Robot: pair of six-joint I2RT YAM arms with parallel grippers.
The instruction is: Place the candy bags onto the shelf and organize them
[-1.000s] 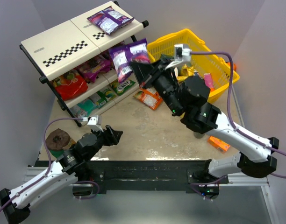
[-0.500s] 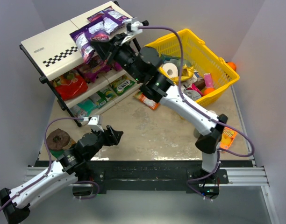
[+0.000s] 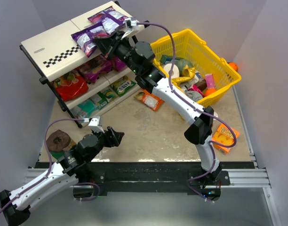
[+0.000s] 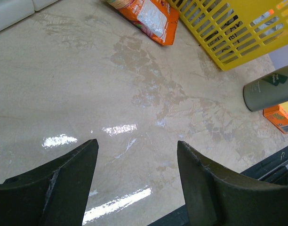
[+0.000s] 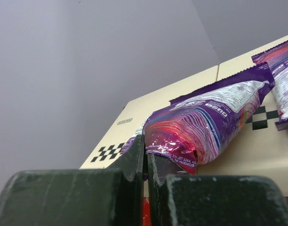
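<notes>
My right gripper [image 3: 101, 44] is shut on the edge of a purple candy bag [image 3: 86, 39], which lies on the top panel of the shelf [image 3: 50, 49]. In the right wrist view the jaws [image 5: 145, 150] pinch the bag's crimped end [image 5: 200, 127]. Another purple bag [image 3: 110, 18] lies further along the top tier [image 5: 283, 70]. Magenta [image 3: 94, 68], red [image 3: 68, 85], green [image 3: 123, 86] and teal [image 3: 90, 107] bags fill the lower tiers. An orange bag [image 3: 148, 99] lies on the table [image 4: 148, 14]. My left gripper [image 3: 116, 136] hovers open and empty over bare table [image 4: 137, 155].
A yellow mesh basket [image 3: 214, 89] of assorted goods stands at the back right [image 4: 228, 35]. A small orange box [image 3: 224, 137] lies near the right arm's elbow. A grey bottle [image 4: 268, 89] stands beside it. A brown round object [image 3: 57, 140] sits at the near left.
The right arm has swung left from in front of the basket to the shelf's top tier, carrying the purple bag onto the panel. The left arm has stayed still.
</notes>
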